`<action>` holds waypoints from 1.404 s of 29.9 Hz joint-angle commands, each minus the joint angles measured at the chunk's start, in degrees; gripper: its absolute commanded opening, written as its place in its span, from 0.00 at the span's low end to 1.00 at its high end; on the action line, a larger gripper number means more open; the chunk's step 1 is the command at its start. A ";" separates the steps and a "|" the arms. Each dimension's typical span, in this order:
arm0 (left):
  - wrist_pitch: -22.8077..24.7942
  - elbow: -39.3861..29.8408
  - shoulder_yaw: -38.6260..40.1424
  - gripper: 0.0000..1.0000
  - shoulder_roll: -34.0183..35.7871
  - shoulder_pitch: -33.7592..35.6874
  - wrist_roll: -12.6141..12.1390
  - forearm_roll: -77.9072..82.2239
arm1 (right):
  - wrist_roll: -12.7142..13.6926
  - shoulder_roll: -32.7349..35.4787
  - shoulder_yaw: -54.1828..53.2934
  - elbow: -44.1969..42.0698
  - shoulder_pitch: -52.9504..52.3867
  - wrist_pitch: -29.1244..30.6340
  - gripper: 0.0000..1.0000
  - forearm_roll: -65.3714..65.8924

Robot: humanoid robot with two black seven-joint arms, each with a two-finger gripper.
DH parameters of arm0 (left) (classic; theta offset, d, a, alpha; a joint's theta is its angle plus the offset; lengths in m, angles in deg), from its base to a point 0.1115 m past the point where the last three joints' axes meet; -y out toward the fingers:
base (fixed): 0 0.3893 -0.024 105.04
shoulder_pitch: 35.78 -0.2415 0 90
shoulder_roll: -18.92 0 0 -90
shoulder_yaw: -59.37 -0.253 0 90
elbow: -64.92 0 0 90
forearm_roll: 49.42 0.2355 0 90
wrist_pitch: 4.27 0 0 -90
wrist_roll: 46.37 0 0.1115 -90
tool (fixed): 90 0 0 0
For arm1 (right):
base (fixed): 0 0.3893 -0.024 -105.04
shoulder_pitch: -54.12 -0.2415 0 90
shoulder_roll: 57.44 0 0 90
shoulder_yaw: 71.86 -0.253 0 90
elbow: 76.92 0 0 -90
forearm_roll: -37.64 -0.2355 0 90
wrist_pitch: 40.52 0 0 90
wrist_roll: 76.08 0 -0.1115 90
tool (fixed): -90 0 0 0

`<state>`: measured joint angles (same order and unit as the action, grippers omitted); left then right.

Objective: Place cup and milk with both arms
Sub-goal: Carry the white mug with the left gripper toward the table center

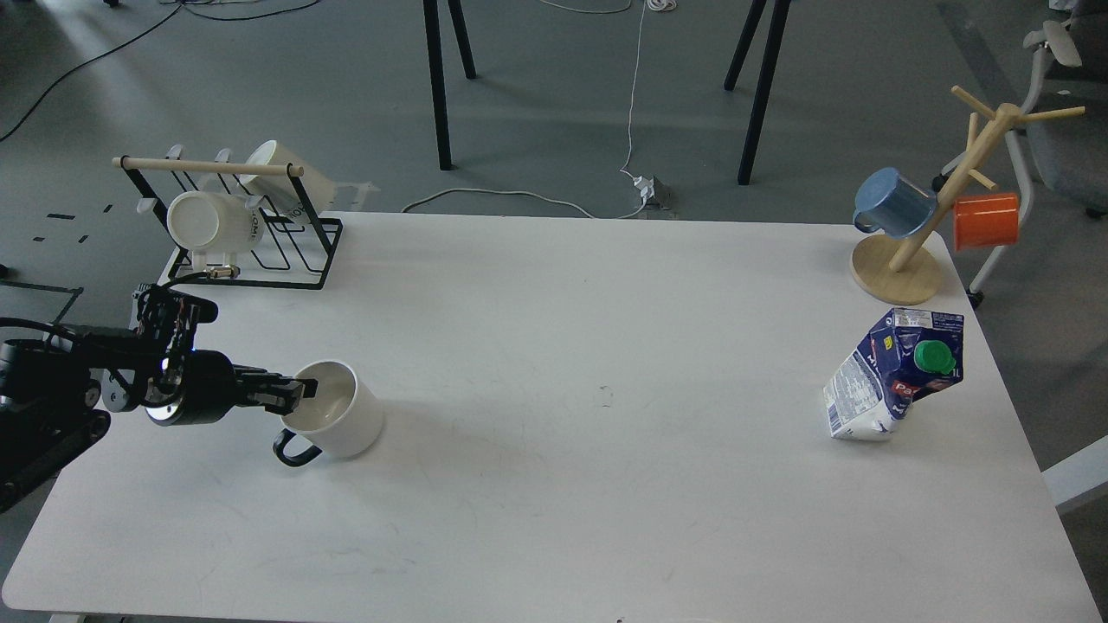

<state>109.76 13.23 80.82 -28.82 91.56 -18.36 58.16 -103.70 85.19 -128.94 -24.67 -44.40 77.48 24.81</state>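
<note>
A white cup (344, 426) with a black handle sits on the left part of the white table (571, 484), tilted toward my left arm. My left gripper (297, 391) comes in from the left and is closed on the cup's near rim, one finger reaching inside it. A blue and white milk carton (892, 381) with a green cap stands on the table at the right, apart from everything else. My right gripper is out of view.
A black wire rack (247, 251) holding two white cups stands at the back left corner. A wooden mug tree (909, 251) with a blue mug (893, 203) and an orange mug (985, 221) stands at the back right corner.
</note>
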 commanded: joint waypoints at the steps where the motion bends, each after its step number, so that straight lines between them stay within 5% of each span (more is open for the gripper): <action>1: 0.40 -0.25 -0.18 0.00 0.02 1.77 -0.01 -0.08 | -0.38 -0.33 -0.05 -0.04 0.00 0.00 0.96 0.00; 15: 0.32 -3.59 -0.18 0.00 0.11 6.52 -0.01 -0.08 | -0.38 -1.74 -0.49 -0.57 0.17 0.00 0.96 -2.02; 27: 1.81 -14.22 -0.45 0.00 -0.95 9.77 -0.01 0.27 | -0.38 -2.35 -0.84 -5.13 0.35 0.00 0.96 -2.02; 42: 3.97 -14.07 -0.36 0.00 -19.75 8.37 -0.01 8.70 | -0.38 -2.97 -1.46 -5.22 1.14 0.00 0.96 -2.11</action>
<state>113.73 -2.39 80.60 -45.74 100.23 -18.38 65.39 -104.09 82.06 -130.38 -29.95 -43.26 77.48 22.68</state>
